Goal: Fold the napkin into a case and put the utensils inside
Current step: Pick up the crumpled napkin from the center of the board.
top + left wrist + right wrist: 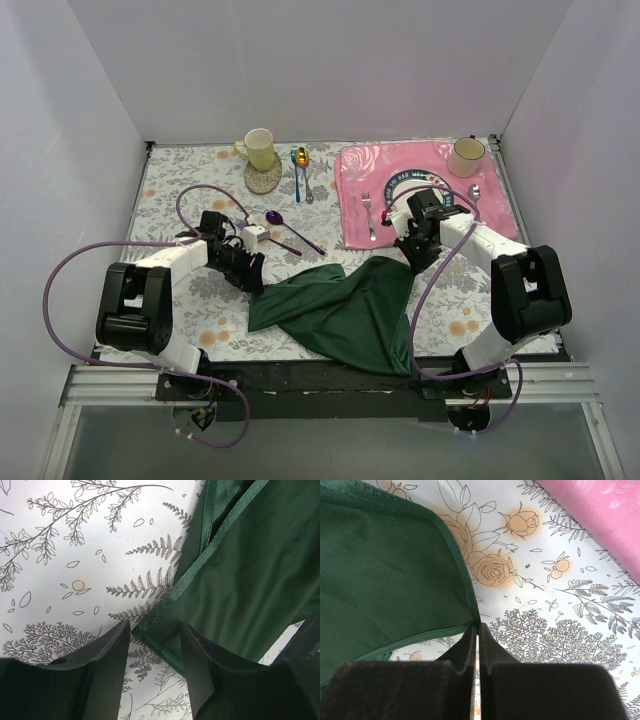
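Note:
The dark green napkin (340, 310) lies crumpled and spread at the table's front middle, its lower part reaching the front edge. My right gripper (414, 260) is shut on the napkin's far right corner, seen pinched between the tips in the right wrist view (477, 626), where the cloth (385, 580) stretches to the left. My left gripper (252, 277) is open at the napkin's left corner; in the left wrist view (156, 627) the hemmed corner (250, 570) lies between the spread fingers. The purple spoon (290, 230) and purple fork (284, 247) lie just behind the napkin.
A pink rose placemat (500, 215) at the back right holds a plate (398, 186), a silver fork (369, 215), a silver spoon (475, 195) and a beige mug (466, 155). A yellow-green mug (259, 148) on a coaster and blue and gold spoons (300, 170) stand at the back.

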Controlling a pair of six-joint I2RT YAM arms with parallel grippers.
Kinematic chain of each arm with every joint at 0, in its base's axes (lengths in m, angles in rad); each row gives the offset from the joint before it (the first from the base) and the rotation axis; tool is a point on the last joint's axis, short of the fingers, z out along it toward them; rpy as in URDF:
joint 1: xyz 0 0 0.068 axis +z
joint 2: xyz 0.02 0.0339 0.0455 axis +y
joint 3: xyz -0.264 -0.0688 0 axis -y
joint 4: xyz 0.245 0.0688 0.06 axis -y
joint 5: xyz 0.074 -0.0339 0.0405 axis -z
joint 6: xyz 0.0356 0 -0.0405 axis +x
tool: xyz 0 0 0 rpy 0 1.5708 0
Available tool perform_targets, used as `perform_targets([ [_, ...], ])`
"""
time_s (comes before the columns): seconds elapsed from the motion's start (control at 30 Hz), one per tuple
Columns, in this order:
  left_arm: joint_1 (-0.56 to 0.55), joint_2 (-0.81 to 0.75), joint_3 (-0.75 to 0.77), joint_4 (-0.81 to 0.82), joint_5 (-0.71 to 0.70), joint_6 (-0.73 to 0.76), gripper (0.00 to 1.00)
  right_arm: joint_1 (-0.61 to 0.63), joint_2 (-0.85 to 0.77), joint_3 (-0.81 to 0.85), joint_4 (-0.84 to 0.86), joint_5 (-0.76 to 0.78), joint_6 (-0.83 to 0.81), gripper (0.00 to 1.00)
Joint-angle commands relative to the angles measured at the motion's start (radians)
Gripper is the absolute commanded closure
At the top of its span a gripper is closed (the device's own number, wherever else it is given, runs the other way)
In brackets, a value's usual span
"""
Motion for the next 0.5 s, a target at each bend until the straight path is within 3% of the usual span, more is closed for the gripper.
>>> perform_targets([
  [0.0,0.005,0.001,-0.040,-0.008,-0.030,-0.018,0.62,-0.001,-0.039,0.042,-0.001,-0.008,-0.015,0.99],
  [0.03,0.005,0.000,-0.040,-0.004,-0.033,-0.020,0.71,-0.001,-0.042,0.043,-0.002,-0.009,-0.015,0.99],
  [0.23,0.005,-0.048,-0.028,0.009,-0.042,-0.034,0.97,-0.001,-0.060,0.055,-0.007,-0.023,-0.016,0.99],
  [0.47,0.005,-0.192,0.038,-0.001,-0.119,-0.077,1.00,-0.001,-0.098,0.114,-0.024,-0.029,-0.027,0.99],
])
